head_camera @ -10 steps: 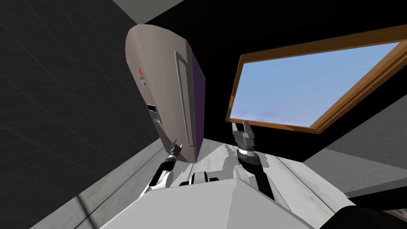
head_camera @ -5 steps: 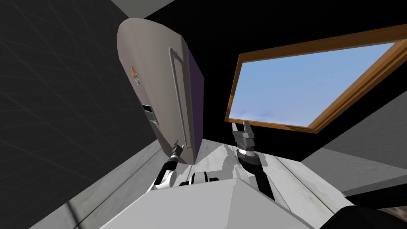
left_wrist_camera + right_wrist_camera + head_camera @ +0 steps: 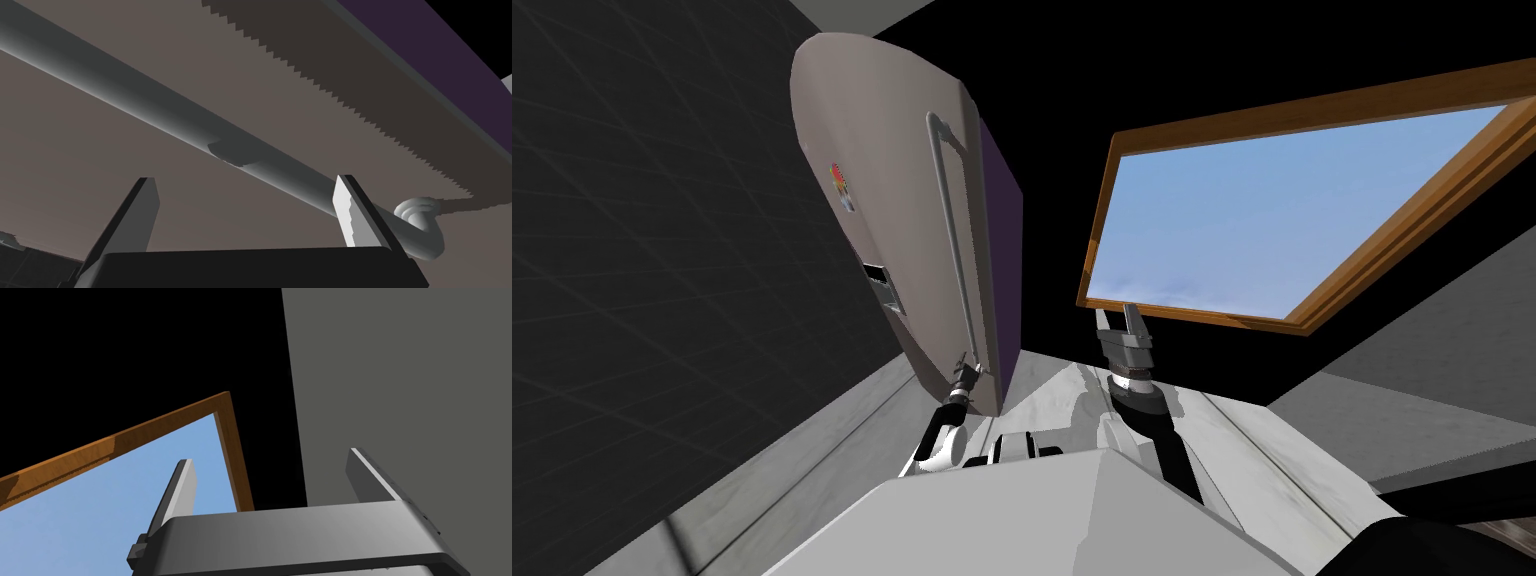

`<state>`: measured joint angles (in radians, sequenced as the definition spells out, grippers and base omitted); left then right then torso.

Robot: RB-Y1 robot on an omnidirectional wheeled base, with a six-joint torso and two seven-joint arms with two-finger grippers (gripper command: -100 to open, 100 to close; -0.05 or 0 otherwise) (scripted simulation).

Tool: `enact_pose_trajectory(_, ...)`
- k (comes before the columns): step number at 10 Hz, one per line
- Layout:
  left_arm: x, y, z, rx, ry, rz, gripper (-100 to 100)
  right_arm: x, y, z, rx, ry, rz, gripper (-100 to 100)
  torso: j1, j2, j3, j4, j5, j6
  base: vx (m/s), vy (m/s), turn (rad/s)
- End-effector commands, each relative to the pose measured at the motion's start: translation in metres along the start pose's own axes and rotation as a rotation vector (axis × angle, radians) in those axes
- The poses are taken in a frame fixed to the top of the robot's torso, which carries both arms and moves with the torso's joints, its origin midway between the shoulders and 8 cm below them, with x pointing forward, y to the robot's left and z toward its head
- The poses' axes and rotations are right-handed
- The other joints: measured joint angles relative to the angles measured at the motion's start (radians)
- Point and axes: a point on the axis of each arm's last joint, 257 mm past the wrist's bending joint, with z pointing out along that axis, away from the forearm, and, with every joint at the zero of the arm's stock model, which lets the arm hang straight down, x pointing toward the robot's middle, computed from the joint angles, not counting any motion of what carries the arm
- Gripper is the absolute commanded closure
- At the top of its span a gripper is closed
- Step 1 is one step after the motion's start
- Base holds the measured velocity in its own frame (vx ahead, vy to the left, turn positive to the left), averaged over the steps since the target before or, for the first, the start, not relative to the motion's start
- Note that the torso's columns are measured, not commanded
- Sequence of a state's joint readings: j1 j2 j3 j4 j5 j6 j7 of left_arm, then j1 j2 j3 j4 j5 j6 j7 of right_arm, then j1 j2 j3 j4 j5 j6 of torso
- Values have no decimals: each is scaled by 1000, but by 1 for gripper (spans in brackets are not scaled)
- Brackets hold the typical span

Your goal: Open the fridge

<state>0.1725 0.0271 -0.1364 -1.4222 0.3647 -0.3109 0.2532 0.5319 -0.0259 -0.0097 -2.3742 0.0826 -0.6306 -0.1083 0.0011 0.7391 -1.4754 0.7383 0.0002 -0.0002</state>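
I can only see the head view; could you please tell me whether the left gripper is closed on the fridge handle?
Observer: No. The left wrist view shows the left gripper open, with the handle crossing beyond its fingers, ungripped.
Operator: Which part of the handle is nearest?
Observer: Its curved end mount, beside one finger.
Operator: And the right gripper?
Observer: In its wrist view the right gripper is open, with nothing between the fingers.
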Motion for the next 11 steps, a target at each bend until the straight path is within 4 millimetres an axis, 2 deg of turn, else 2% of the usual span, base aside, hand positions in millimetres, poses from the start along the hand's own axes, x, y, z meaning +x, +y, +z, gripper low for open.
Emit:
enact_pose_trajectory(1,0,0,0,0,0,0,100,0,0,0,0,0,0,0,0,0,0,0,0,0,0,0,0)
enact_pose_trajectory(3,12,5,-3,-21,38,3,100,0,0,0,0,0,0,0,6,2,1,1,1,0,-129,189,-149)
enact_pose_trajectory(4,12,5,-3,-21,38,3,100,0,0,0,0,0,0,0,9,7,4,2,3,0,-163,246,-67)
enact_pose_trajectory(9,41,22,-14,-81,129,6,100,0,0,0,0,0,0,0,-1,-1,0,0,0,0,-201,321,-163)
enact_pose_trajectory(11,47,25,-17,-94,147,7,100,0,0,0,0,0,0,0,-6,-3,-2,-1,-1,0,-200,238,-74)
